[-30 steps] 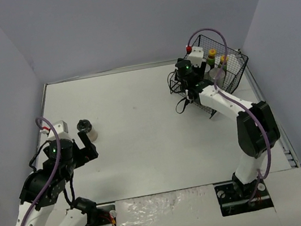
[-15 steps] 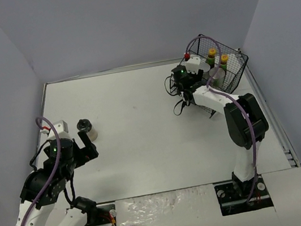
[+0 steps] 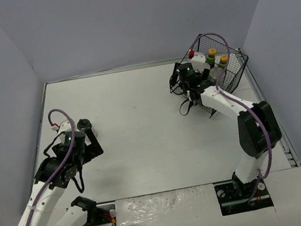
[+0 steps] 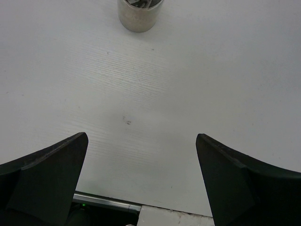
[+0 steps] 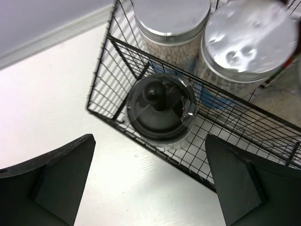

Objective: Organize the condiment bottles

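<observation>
In the top view, the basket (image 3: 234, 71) is set at the far right of the table (image 3: 144, 148). Two yellow-capped bottles (image 3: 211, 53) are stood inside it, where they belong. The right gripper (image 3: 193, 86) is held over its near corner. A shaker (image 3: 83, 124) is left out, just beside the left gripper (image 3: 90, 146).

In the left wrist view, the left gripper (image 4: 141, 137) is spread wide and nothing is held. The shaker (image 4: 139, 14) is seen ahead, not yet put away.

In the right wrist view, the right gripper (image 5: 150, 139) is spread wide too, with nothing held. A second shaker (image 5: 161, 107) is stood in the basket corner, close by two jars (image 5: 171, 14), likely so room is saved.
</observation>
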Available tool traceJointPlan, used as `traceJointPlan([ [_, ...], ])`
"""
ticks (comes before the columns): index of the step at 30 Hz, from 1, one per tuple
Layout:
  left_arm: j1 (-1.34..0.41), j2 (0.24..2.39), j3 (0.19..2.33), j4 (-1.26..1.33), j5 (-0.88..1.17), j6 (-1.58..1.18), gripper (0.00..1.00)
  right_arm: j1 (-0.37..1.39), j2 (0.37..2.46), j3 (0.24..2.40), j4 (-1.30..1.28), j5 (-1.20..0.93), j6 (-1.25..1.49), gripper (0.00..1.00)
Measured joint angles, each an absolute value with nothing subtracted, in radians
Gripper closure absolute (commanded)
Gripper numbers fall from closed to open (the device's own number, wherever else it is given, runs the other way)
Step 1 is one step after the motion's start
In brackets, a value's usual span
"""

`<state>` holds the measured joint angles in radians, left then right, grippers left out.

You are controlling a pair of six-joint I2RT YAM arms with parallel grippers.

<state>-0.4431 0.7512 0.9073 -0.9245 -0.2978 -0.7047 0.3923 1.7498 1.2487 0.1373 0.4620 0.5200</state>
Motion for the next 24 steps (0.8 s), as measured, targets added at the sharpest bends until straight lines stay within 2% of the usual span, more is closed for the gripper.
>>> traceJointPlan([
  [8, -0.443, 0.981, 0.927, -0.819, -0.395, -0.714, 0.03, 0.392, 1.358, 1.169, 0.097, 0.31, 0.475, 0.0],
  [12, -0.365, 1.105, 0.964, -0.766, -0.402, -0.699, 0.03, 0.392, 1.211, 1.092, 0.077, 0.225, 0.438, 0.0],
  [17, -0.235, 1.209, 0.989, -0.662, -0.389, -0.665, 0.03, 0.391, 1.075, 0.989, 0.022, 0.137, 0.414, 0.0],
  [24, -0.203, 1.355, 1.015, -0.517, -0.367, -0.603, 0.03, 0.387, 0.972, 0.955, -0.005, 0.068, 0.391, 0.0],
])
